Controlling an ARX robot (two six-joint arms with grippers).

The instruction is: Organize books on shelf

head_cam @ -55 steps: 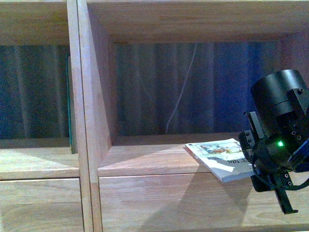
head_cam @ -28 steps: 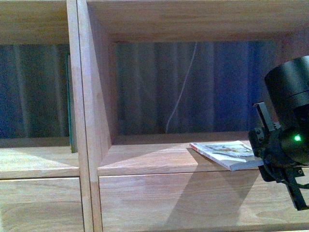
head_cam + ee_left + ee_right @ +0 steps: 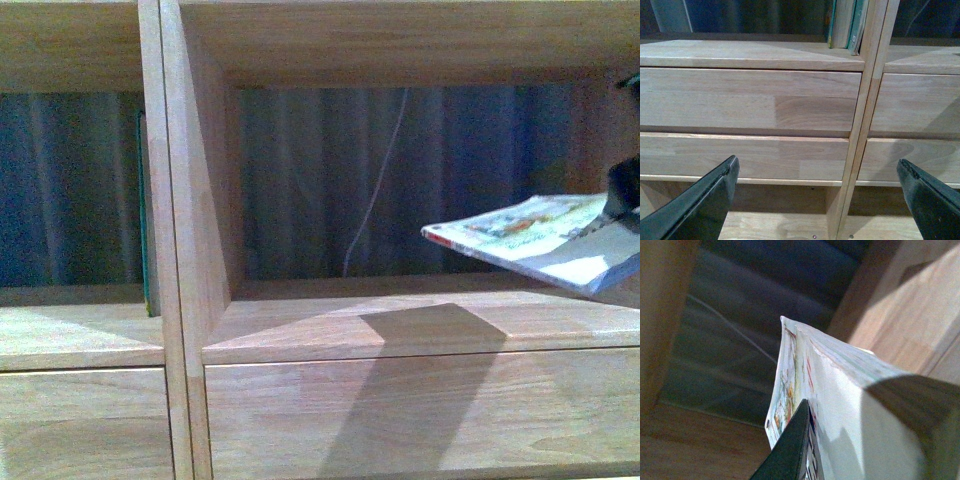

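Observation:
A thin book (image 3: 530,235) with a white, illustrated cover and red-edged spine hangs nearly flat, a little above the board of the shelf's (image 3: 400,330) right compartment. My right gripper (image 3: 622,205) is shut on its right end and is mostly cut off by the picture's edge. In the right wrist view, one dark finger (image 3: 790,450) presses on the book's (image 3: 850,390) cover, and the other finger is hidden behind it. My left gripper (image 3: 815,200) is open and empty, lower down, facing the drawer fronts (image 3: 750,100). Standing books (image 3: 847,22) lean against the divider in the left compartment.
A vertical wooden divider (image 3: 170,240) separates the two compartments. A green-edged book (image 3: 145,220) stands against its left side. A thin white cable (image 3: 375,190) hangs in front of a dark curtain behind the open-backed shelf. The right compartment's side wall (image 3: 910,315) is close to the held book.
My right gripper has risen and moved right, almost out of the front view. The book has lifted from near the shelf board's front edge to hang above it.

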